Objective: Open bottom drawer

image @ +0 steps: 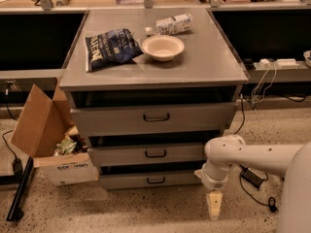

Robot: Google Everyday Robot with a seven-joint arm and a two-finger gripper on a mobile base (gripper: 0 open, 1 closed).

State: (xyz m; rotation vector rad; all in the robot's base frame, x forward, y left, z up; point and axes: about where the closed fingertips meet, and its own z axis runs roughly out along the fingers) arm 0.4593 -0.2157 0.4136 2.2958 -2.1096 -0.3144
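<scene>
The bottom drawer [126,180] is shown lowest in the grey cabinet [226,57], its long axis running left to right and its front, with black handle [156,180], turned toward the camera. The hand [214,207] is pointed downward just right of it, close to the floor; whether it is spread or pressed together cannot be told.

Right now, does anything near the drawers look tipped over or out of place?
The plastic bottle lies on its side on the cabinet top, behind the bowl. The cardboard box left of the cabinet stands open, rubbish showing. The gripper hangs near the floor, right of the bottom drawer.
</scene>
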